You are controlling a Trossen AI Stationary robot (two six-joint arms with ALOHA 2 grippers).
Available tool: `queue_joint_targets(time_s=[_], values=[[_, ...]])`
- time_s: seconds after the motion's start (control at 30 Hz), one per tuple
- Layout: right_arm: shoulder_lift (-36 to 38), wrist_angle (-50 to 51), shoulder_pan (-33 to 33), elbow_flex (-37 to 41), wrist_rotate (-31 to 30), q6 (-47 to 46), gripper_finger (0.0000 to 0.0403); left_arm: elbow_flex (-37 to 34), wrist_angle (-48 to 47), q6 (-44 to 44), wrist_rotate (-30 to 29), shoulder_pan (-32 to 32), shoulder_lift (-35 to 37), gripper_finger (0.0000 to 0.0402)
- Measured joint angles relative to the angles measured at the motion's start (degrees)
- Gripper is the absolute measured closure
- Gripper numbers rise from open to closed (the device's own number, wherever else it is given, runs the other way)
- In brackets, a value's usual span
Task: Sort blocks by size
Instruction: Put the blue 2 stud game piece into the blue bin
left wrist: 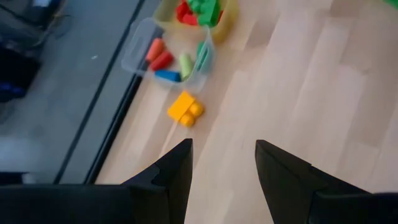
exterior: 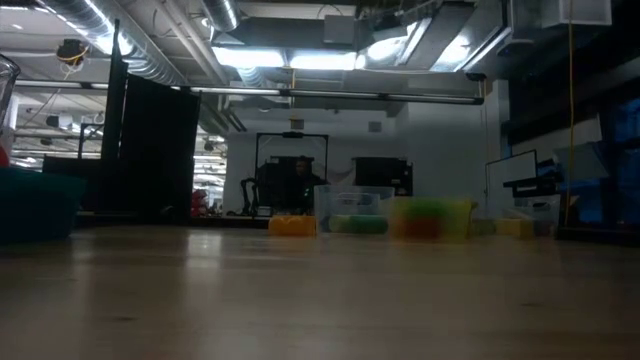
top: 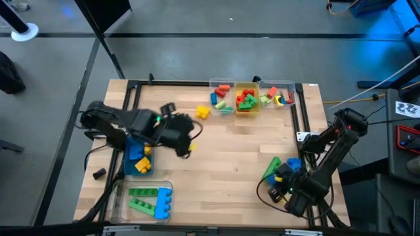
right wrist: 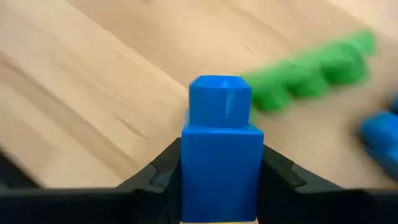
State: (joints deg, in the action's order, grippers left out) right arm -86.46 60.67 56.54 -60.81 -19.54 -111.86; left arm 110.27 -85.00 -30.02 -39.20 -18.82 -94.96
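Observation:
My right gripper (right wrist: 221,180) is shut on a blue block (right wrist: 221,149) near the table's right near corner; it also shows in the high view (top: 289,173). A long green block (right wrist: 311,74) and another blue block (right wrist: 380,138) lie on the table just beyond it. My left gripper (left wrist: 222,163) is open and empty above the table's left middle (top: 186,131). It faces a loose yellow block (left wrist: 185,109) that lies on the wood in front of the far bins (top: 202,113). My right gripper pinches the blue block's two opposite side faces (right wrist: 186,155) between its two fingers. The block's single stud (right wrist: 219,99) points forward, past the fingertips. The block is clear of the table.
Three small bins stand in a row at the far edge: a clear one (top: 222,96), a yellow one (top: 247,99) and a clear one (top: 281,93), all holding blocks. A blue bin (top: 136,158) and a clear bin with long green and blue blocks (top: 148,200) stand at near left.

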Motion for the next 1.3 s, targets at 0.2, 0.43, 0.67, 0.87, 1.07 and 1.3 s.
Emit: queue_joint_targets(time_s=[0.2,0.43,0.67,0.87,1.07,1.3], values=[[0.0,-8.9,-3.9,-2.3,-15.2,7.7,0.0267,-3.0,-4.9,-9.3,-6.7,-9.8,0.1,0.0243],[-0.8,-33.2,-13.9,-2.3,-24.6,35.1,0.0265,-8.7,-4.7,-16.4,-10.9,-20.0,0.6,0.0243],[-6.9,-66.6,-27.5,-2.3,-15.1,68.4,0.0265,-10.5,-4.4,-23.8,-12.0,-26.4,0.7,0.0243],[-15.2,-88.0,-38.1,-2.3,2.9,79.3,0.0265,-10.5,-4.4,-30.4,-12.0,-30.0,0.7,0.0243],[-20.9,-96.4,-45.2,-2.2,15.0,82.2,0.0265,-10.7,-3.7,-33.7,-12.0,-31.1,0.1,0.0243],[-22.0,-101.7,-47.3,-2.2,20.5,100.6,0.0265,-10.7,-3.7,-36.1,-11.2,-29.1,0.0,0.0243]])
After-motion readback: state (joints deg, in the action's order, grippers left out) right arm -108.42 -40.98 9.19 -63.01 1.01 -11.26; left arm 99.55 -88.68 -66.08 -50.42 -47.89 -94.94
